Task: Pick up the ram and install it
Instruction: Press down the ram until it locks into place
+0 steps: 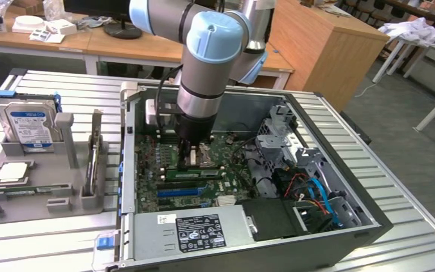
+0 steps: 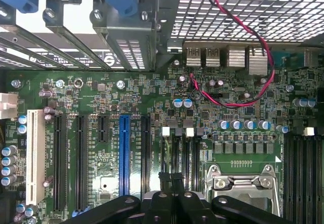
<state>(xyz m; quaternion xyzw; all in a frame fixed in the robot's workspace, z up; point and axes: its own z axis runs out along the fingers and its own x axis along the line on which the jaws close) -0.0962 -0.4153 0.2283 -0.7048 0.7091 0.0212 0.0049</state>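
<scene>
Resting on the ribbed metal bench [image 1: 66, 96]: an open dark grey computer case [image 1: 353, 226] with its green motherboard [image 1: 157, 195] exposed. Lowered inside, black gripper [image 1: 191, 156] [image 2: 172, 183], fingers clenched together. Just beneath them, over the slots, the long green ram [image 1: 196, 169]; cannot tell whether gripped.

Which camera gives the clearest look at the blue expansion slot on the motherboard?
The wrist view. It looks straight down on the blue slot, close up, with black slots on either side. The exterior view shows the same slot as a thin blue strip on the motherboard, seen at an angle.
</scene>
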